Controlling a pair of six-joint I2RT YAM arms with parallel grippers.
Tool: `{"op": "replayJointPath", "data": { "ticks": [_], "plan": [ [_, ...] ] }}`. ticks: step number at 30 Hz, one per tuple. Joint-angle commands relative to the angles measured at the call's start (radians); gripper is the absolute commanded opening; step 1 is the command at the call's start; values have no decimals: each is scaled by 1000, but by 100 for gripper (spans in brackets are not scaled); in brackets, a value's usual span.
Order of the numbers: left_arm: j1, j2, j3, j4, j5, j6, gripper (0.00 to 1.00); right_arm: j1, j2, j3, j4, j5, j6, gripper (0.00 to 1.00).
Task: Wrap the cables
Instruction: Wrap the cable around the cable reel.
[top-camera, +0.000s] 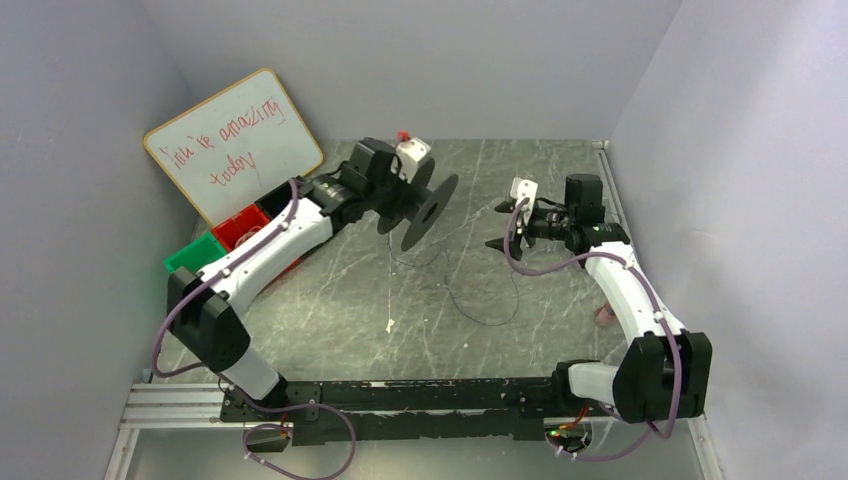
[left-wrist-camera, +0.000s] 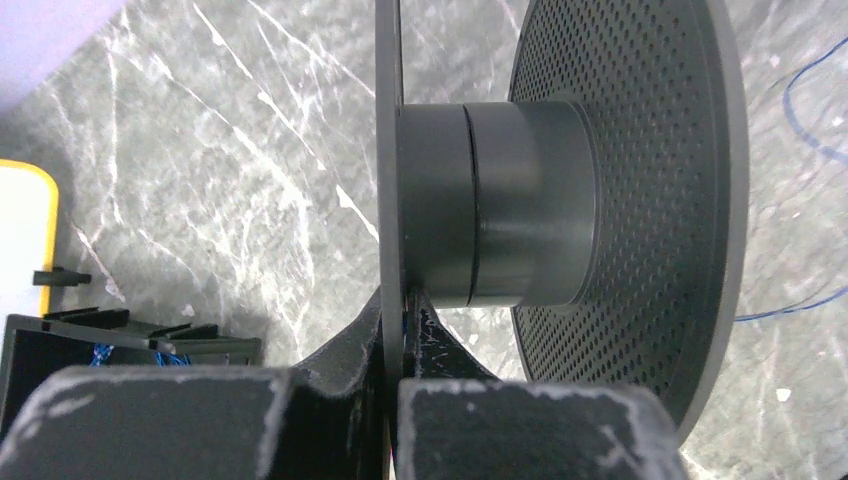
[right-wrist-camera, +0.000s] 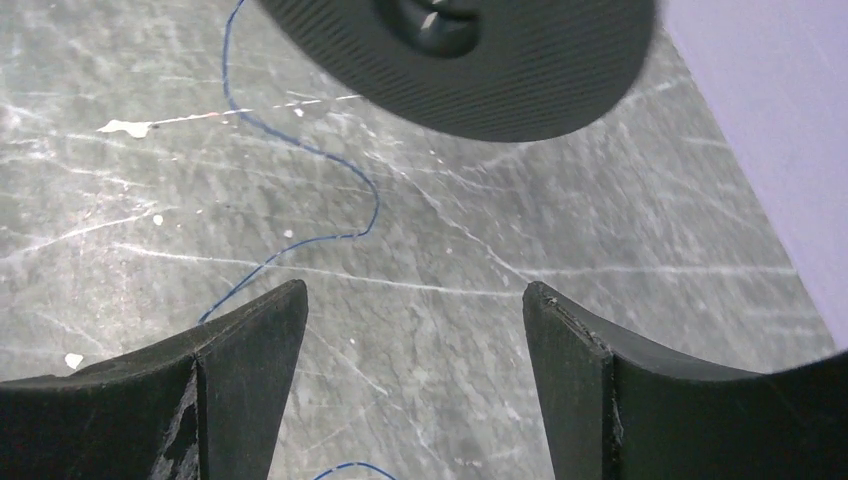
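Right now, nearest the arm bases, the cables (top-camera: 487, 322) lie loose on the bench (top-camera: 340, 310). They are one thin blue strand straggling between my two arms, and I can see none of it on the spool (top-camera: 430, 212). Further out, the right gripper (right-wrist-camera: 415, 300) hangs released, with its jaws wide and nothing between them; the strand runs past one finger. Facing it, the left gripper (left-wrist-camera: 400, 322) is clenched on the spool's thin flange, holding it on edge with the hub bare. I judge that winding has not begun. The next move calls for the right gripper to drop, pinch the strand and carry it to the hub. Beyond sit a red bin (top-camera: 245, 225) and a whiteboard (top-camera: 235, 140).
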Motion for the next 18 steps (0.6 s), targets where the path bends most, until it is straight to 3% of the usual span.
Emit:
{"op": "replayJointPath", "data": {
  "ticks": [1, 8, 18],
  "plan": [
    [45, -98, 95, 70, 169, -46, 3, 52, -30, -19, -13, -107, -108, 83],
    [62, -129, 121, 51, 236, -52, 3, 167, 72, -47, 98, -55, 0, 82],
    [135, -177, 179, 5, 446, -101, 2, 256, 177, -146, 536, -13, 307, 82]
  ]
}}
